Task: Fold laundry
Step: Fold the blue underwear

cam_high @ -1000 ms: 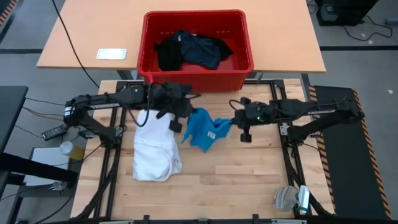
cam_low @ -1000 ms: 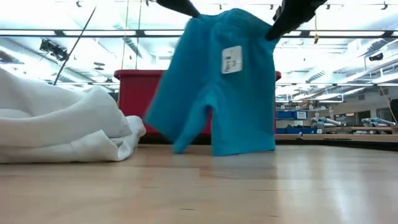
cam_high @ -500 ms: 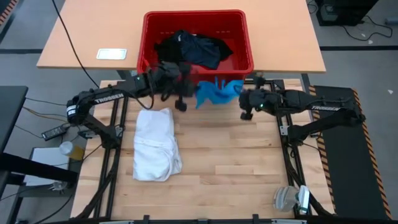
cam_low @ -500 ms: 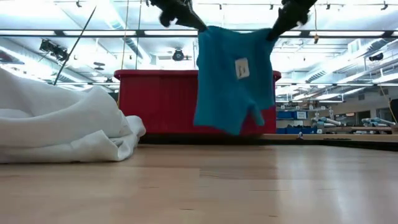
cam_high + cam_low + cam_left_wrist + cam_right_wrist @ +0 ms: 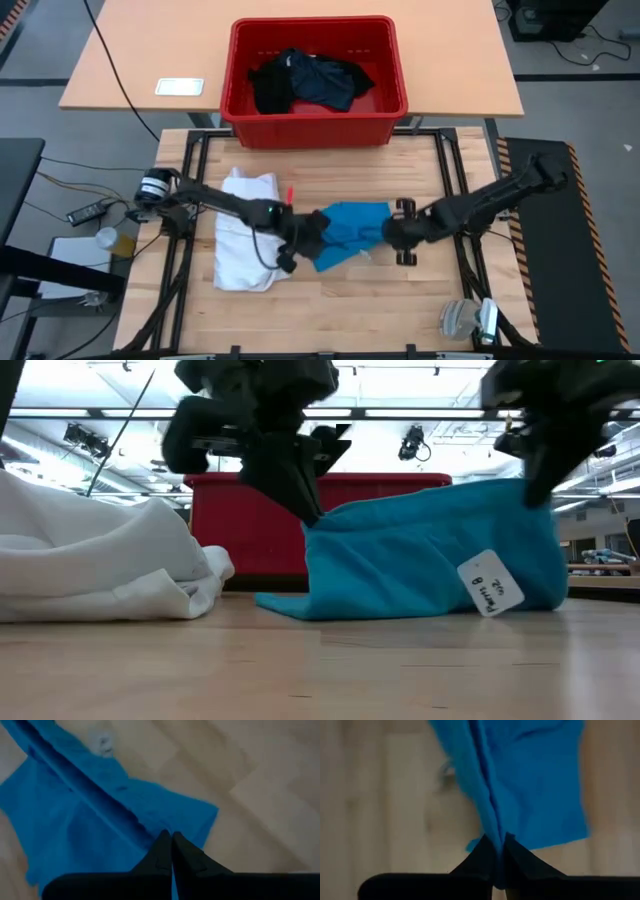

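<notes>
My two arms are matte black, built of slim jointed links with blocky wrist housings. The left arm (image 5: 215, 200) has a round silver-grey motor cap at its base and a dark cable looping beneath. Each gripper ends in two black fingers (image 5: 165, 854) tapering to points.

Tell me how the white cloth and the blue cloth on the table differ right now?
The white shirt lies free in a folded heap; the blue piece is pinched at both ends by the left gripper and the right gripper. The white shirt looks larger than the blue piece. The blue piece carries a paper tag; the white shirt shows none. Both are soft cloth touching the table.
</notes>
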